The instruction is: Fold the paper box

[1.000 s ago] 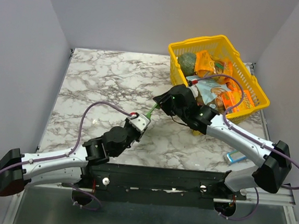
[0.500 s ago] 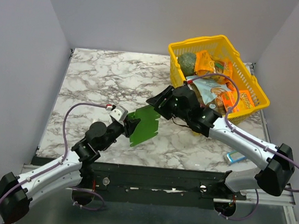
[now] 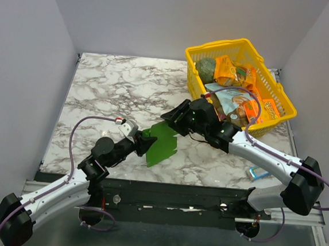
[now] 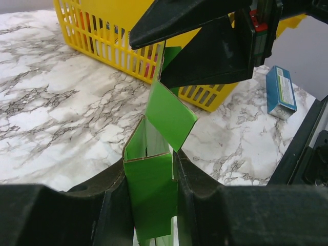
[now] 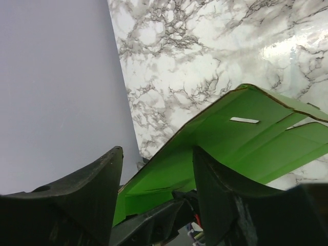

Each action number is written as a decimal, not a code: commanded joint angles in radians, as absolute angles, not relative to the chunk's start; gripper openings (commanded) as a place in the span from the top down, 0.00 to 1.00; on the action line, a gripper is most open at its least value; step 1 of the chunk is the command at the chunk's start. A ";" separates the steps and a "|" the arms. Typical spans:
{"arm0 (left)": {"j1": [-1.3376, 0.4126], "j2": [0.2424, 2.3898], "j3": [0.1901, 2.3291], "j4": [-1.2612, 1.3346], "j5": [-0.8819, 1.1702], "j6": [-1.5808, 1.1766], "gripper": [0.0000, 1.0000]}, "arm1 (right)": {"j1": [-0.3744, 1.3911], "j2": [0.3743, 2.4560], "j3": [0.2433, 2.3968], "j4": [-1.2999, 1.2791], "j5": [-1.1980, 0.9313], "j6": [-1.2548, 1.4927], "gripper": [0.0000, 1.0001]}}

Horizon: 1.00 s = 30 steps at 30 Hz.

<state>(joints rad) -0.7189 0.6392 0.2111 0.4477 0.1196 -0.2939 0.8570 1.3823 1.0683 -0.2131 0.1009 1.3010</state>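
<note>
The paper box (image 3: 164, 143) is a bright green creased card, held off the marble table (image 3: 110, 89) at front centre. My left gripper (image 3: 142, 143) is shut on its near left end; in the left wrist view the card (image 4: 151, 195) is pinched between both fingers (image 4: 115, 205) of my left gripper (image 4: 150, 166). One flap (image 4: 169, 115) rises toward my right gripper (image 4: 169, 51). My right gripper (image 3: 172, 117) stands open at the card's far edge. In the right wrist view the card (image 5: 241, 138) runs between its spread jaws (image 5: 158, 154), with a gap on the left side.
A yellow basket (image 3: 280, 114) full of snack packs stands at the back right, also seen behind the card (image 4: 102, 36). A blue-and-white pack (image 3: 259, 173) lies on the table near the right arm's base (image 4: 281, 92). Grey walls enclose the table.
My left gripper has drawn back to the left and nearer with the card, which now shows its broad face. My right gripper has let go and opened, staying at the far edge.
</note>
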 commanded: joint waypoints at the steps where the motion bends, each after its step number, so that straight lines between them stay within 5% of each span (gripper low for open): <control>1: -0.713 0.609 0.198 0.451 0.137 -0.304 0.87 | 0.841 1.394 1.034 -0.158 0.071 1.330 0.44; 10: -0.710 0.667 0.204 0.434 0.092 -0.302 0.86 | 0.838 1.408 0.986 -0.114 0.086 1.350 0.80; 14: -0.709 0.704 0.207 0.416 0.071 -0.310 0.73 | 0.838 1.440 0.976 -0.100 0.112 1.353 1.00; 18: -0.707 0.732 0.221 0.371 0.025 -0.321 0.15 | 0.838 1.494 0.965 -0.065 0.152 1.380 1.00; 19: -0.706 0.732 0.225 0.359 0.011 -0.325 0.09 | 0.838 1.502 0.954 -0.063 0.162 1.394 1.00; 21: -0.707 0.719 0.224 0.327 0.006 -0.342 0.01 | 0.839 1.529 0.946 -0.048 0.201 1.431 1.00; 30: -0.704 0.643 0.202 0.178 -0.123 -0.429 0.01 | 0.839 1.637 0.973 -0.048 0.362 1.454 1.00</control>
